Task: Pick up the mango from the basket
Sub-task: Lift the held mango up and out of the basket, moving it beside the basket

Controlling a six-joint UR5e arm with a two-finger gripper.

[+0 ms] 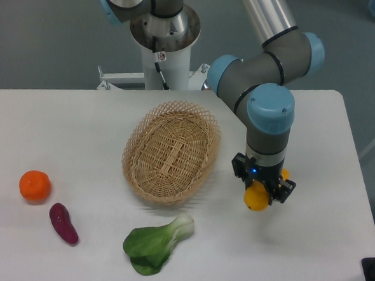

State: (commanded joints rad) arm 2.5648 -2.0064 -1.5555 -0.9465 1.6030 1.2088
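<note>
The mango (258,198) is a yellow-orange fruit held between the fingers of my gripper (262,191), to the right of the basket and over the white table. Only its lower end and a bit at the right side show; the rest is hidden by the gripper. The gripper is shut on it. The basket (171,151) is an oval tan wicker one in the middle of the table, and nothing lies in it.
A round orange tangerine (34,185) and a purple eggplant-like piece (63,223) lie at the left front. A green bok choy (156,243) lies just in front of the basket. The table's right edge (358,183) is close to the gripper.
</note>
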